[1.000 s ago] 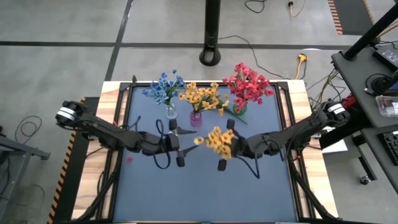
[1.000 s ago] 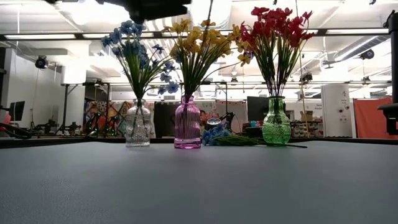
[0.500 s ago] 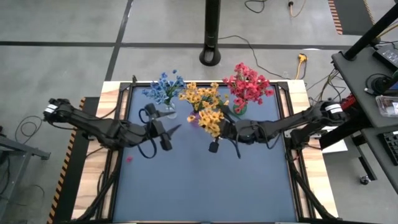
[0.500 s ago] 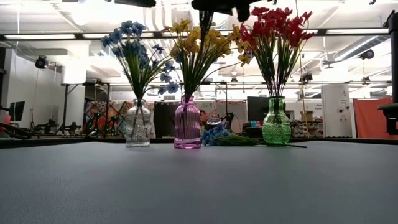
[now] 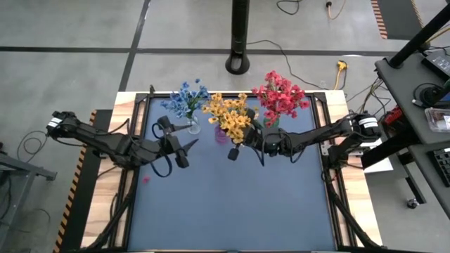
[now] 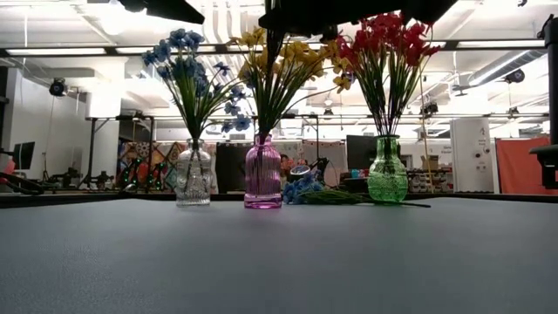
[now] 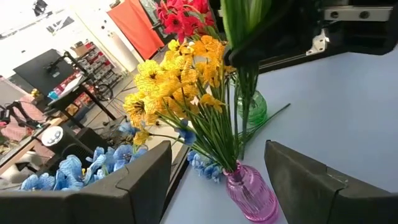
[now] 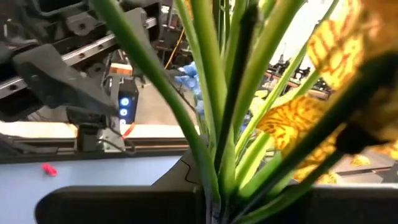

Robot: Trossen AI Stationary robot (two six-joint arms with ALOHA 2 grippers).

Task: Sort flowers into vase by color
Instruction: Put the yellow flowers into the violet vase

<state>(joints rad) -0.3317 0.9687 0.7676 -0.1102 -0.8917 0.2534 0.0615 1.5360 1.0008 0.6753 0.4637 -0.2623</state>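
Now the biggest change is on the right side of the table point(image 5: 232, 211): the right arm has swung inward and toward the far edge, carrying its yellow sprig point(image 5: 237, 126) from the open middle of the table to a spot directly over the pink vase point(image 6: 262, 172). A second ago the sprig hung well apart from the row of vases; now, from above, its blossoms merge with the yellow bunch point(image 6: 277, 61) already standing there. The right pincer point(image 5: 259, 143) is clamped tight on the green stems, which its wrist camera shows bundled right between its fingers.

By my reading this is the delivery step: colour and vase match, and what remains is lowering the stem ends into the narrow neck, which I cannot see reached yet.

Next in size, the left arm has pulled back toward its own side. The left pincer point(image 5: 184, 150) hangs near the clear vase point(image 6: 193, 174) of blue flowers point(image 6: 187, 61), its fingers point(image 7: 140, 180) spread wide with nothing between them.

Unmoved are the green vase point(image 6: 387, 174) with red flowers point(image 6: 388, 35), a loose blue sprig point(image 6: 305, 190) lying between the pink and green vases, and a small red scrap point(image 5: 145, 179) on the table.
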